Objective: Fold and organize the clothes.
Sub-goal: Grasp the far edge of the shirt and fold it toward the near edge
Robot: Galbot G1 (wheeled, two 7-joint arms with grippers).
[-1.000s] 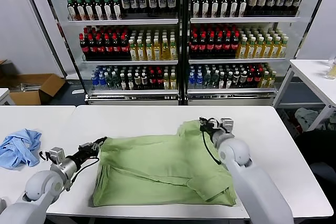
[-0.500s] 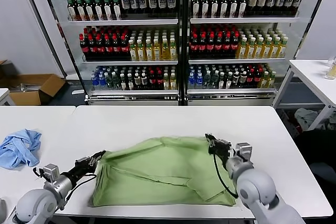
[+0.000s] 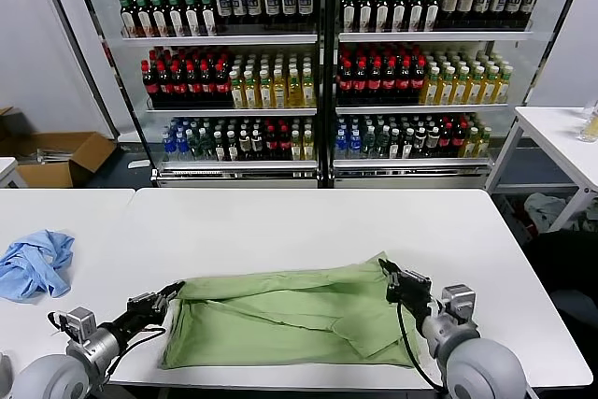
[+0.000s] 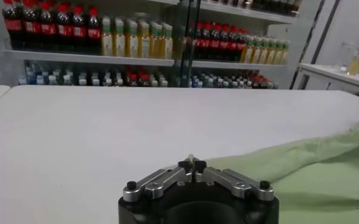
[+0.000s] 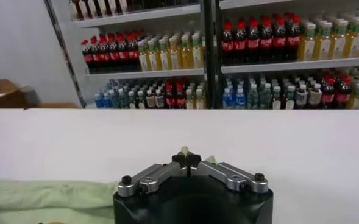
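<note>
Polo shirt (image 3: 290,315) lies crosswise on bench (image 3: 280,221), long axis left-right. Left gripper (image 3: 166,293) pinches its left corner, right gripper (image 3: 391,276) its right corner, fingers closed.

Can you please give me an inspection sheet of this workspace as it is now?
Surface: white table.
Job's things: green polo shirt folded toward the near edge.
Clutter: light blue garment on the neighbouring table.
Grippers: left gripper shut on the shirt's left corner; right gripper shut on its right corner.
Cables: black cable along the right arm.
Surroundings: drink coolers, cardboard box.
</note>
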